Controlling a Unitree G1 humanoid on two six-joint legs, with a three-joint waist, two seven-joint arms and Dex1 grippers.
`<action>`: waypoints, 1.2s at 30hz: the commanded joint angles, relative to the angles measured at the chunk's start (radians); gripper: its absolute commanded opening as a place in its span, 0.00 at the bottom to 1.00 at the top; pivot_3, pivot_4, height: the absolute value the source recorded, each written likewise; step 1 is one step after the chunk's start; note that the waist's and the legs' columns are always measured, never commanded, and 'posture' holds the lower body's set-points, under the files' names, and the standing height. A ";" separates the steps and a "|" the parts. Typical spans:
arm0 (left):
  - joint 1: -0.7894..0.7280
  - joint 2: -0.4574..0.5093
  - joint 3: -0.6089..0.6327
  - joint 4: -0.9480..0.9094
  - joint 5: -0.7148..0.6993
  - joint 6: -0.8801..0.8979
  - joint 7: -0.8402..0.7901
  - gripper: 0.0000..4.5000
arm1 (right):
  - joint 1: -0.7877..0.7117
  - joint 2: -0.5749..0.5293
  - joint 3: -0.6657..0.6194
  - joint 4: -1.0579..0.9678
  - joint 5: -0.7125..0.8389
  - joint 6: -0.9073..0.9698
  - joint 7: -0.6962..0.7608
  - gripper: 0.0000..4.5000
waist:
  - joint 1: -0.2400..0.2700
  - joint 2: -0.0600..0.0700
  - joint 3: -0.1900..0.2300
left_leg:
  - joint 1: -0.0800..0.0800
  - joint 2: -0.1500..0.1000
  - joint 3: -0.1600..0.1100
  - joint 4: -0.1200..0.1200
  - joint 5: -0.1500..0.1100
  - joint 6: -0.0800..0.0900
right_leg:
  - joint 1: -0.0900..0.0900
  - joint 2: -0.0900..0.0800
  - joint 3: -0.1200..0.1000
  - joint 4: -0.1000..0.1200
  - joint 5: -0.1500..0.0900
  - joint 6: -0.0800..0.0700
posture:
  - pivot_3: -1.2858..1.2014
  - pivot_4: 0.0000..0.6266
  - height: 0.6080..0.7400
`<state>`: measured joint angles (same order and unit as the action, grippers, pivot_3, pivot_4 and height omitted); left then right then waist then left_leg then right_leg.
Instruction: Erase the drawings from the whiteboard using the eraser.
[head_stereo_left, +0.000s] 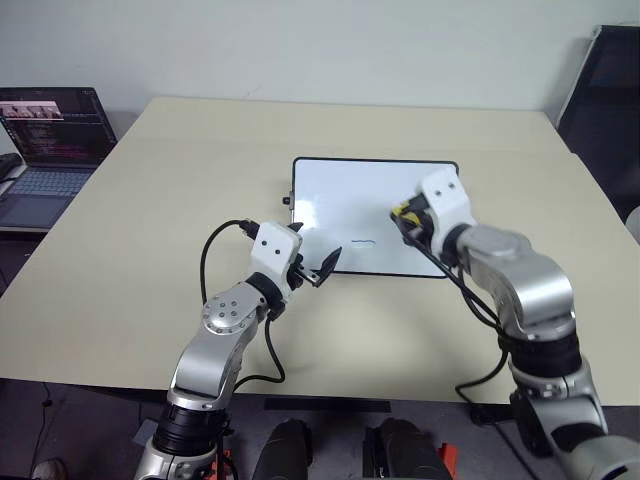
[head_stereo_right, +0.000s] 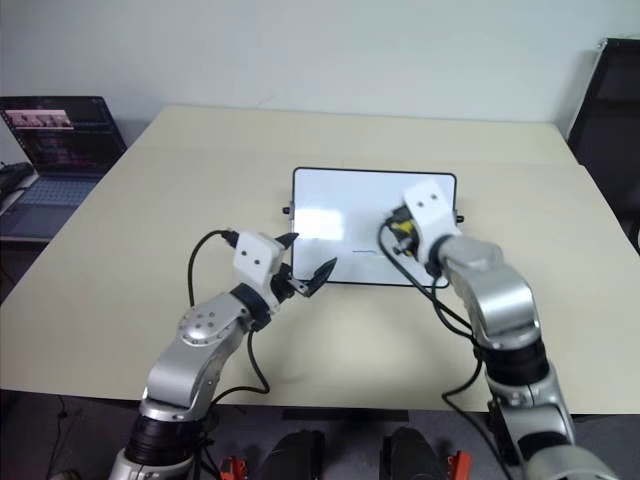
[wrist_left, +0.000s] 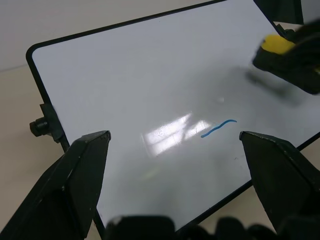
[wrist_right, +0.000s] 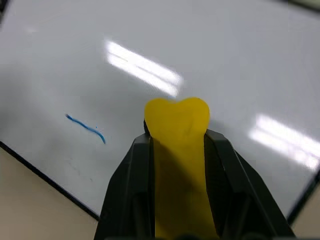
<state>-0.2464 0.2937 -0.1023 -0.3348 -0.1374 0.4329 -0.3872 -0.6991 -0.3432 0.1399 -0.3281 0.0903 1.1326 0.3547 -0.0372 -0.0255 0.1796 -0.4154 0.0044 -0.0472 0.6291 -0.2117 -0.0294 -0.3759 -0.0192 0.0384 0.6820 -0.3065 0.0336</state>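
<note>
Right fingers (wrist_right: 177, 150) clamp the yellow eraser (wrist_right: 177, 125) over the whiteboard (head_stereo_left: 340, 190); one blue line (wrist_left: 218, 128) lies between them and the spread, empty left fingers (head_stereo_left: 312, 262)

Glossy, smooth whiteboard (head_stereo_left: 360, 200) reflecting lights; matt beige counter (head_stereo_left: 150, 250); soft-looking yellow eraser (wrist_right: 177, 145); matt black plastic fingers (wrist_left: 70, 185); brushed silver metal arm casings.

The whiteboard (head_stereo_left: 350, 200) is glossy white with a thin black frame. One blue line (wrist_right: 86, 128) is beside the right pincer's (wrist_right: 177, 150) yellow eraser (wrist_right: 177, 125). The counter (head_stereo_left: 150, 220) is beige.
</note>
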 joint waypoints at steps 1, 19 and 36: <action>-0.018 0.000 0.004 -0.010 -0.007 -0.016 -0.011 1.00 | -0.088 0.004 0.074 0.087 -0.005 -0.122 0.053 0.22 | 0.001 0.000 0.000 | 0.000 0.000 0.000 0.000 0.000 0.000 | 0.000 0.000 0.000 0.000 0.000 0.000 | 0.52 0.24 1.00; 0.022 0.003 0.021 -0.075 -0.001 0.012 0.020 1.00 | -0.176 -0.051 0.235 0.331 -0.109 -0.336 0.185 0.22 | 0.008 0.000 0.000 | -0.002 -0.001 -0.001 0.000 0.000 0.000 | 0.000 -0.002 0.000 -0.001 0.000 0.000 | 0.52 0.24 1.00; 0.022 0.006 0.035 -0.108 0.000 0.025 0.044 1.00 | -0.028 0.010 0.238 0.325 -0.088 -0.255 0.214 0.22 | 0.008 0.000 0.000 | 0.000 -0.001 -0.001 0.000 0.000 0.000 | 0.001 -0.003 0.000 -0.001 0.000 0.000 | 0.52 0.24 1.00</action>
<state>-0.2199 0.3019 -0.0781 -0.3921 -0.1360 0.4617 -0.3497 -0.7479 -0.3199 0.3742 -0.0068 0.0121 0.8606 0.5666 -0.0295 -0.0257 0.1794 -0.4147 0.0039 -0.0480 0.6296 -0.2118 -0.0294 -0.3739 -0.0216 0.0380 0.6815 -0.3065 0.0337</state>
